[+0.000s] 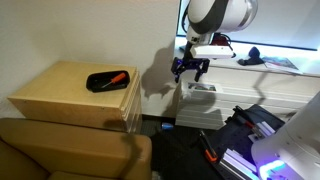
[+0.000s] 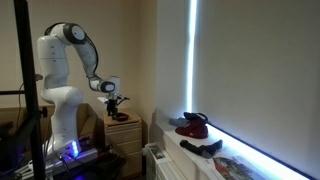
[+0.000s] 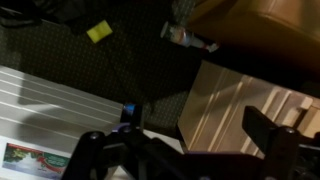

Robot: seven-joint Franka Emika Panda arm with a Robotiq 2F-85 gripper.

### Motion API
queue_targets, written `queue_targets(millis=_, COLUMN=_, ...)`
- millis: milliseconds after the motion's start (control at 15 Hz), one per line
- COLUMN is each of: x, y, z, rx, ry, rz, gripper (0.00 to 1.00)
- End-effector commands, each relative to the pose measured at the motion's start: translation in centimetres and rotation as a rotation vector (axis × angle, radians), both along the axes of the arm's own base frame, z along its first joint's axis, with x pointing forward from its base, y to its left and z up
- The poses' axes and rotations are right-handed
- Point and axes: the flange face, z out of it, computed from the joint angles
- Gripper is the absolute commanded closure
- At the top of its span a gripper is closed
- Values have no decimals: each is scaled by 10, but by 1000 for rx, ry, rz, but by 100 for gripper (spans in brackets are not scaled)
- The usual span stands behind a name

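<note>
Orange-handled tool (image 1: 117, 76) lies slantwise in a shallow black tray (image 1: 95, 84) on the wooden worktop (image 1: 55, 92), well apart from me, and I have hold of nothing. My end effector (image 1: 190, 70) hangs in the air off the worktop's side, its fingers (image 3: 262, 128) spread wide with only empty space between them. Right beneath me, in the wrist view, is a white ribbed unit (image 3: 50, 110) beside a pale wooden panel (image 3: 240, 105). Past those is the dark carpet (image 3: 60, 55) with a yellow scrap (image 3: 97, 32) lying on it. Farther off in an exterior view comes the worktop with the tray, and a brown sofa (image 1: 60, 150) in front of it. Farthest, along the window, a lit sill (image 2: 265, 160) carries a red object (image 2: 192, 125).

My worries, as I judge them: I hang at roughly the level of the worktop's top, so a sideways sweep towards the tray could knock a finger against its edge. Sinking where I am would put me onto the white unit. The tool looks loose in a light tray, so a push from one finger alone could roll it away or slide the whole tray. Fingers closing across the rim would catch tray instead of tool
</note>
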Motion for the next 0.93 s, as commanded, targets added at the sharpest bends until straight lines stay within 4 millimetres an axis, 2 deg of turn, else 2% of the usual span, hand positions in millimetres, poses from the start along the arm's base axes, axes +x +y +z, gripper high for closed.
queue_targets(millis=0, x=42, y=52, z=-37, rx=45, ry=-107, rz=-47, gripper=0)
queue_targets(millis=67, x=54, y=66, z=-45, rx=62, ry=-122, rz=-52, gripper=0)
queue_targets(millis=200, x=77, y=102, z=-69, rx=123, ry=-19, rz=-25, gripper=0)
queue_targets(millis=267, x=86, y=123, z=-72, rx=191, ry=11, rz=3, gripper=0)
queue_targets(millis=333, x=59, y=98, z=-54, rx=106, ry=-48, rz=-20, gripper=0)
queue_targets(millis=400, x=70, y=115, z=-62, rx=140, ry=-23, rz=-8, gripper=0)
queue_targets(millis=533, x=82, y=129, z=-72, rx=166, ry=-9, rz=-3, gripper=0)
queue_targets(millis=600, x=78, y=123, z=-80, rx=138, ry=13, rz=-32, gripper=0)
queue_targets(millis=733, x=76, y=120, z=-121, rx=128, ry=42, rz=-91, gripper=0)
queue_targets(millis=800, x=119, y=111, z=-140, rx=129, ry=44, rz=-122, gripper=0)
queue_targets(millis=867, x=124, y=113, z=-150, rx=138, ry=49, rz=-143, gripper=0)
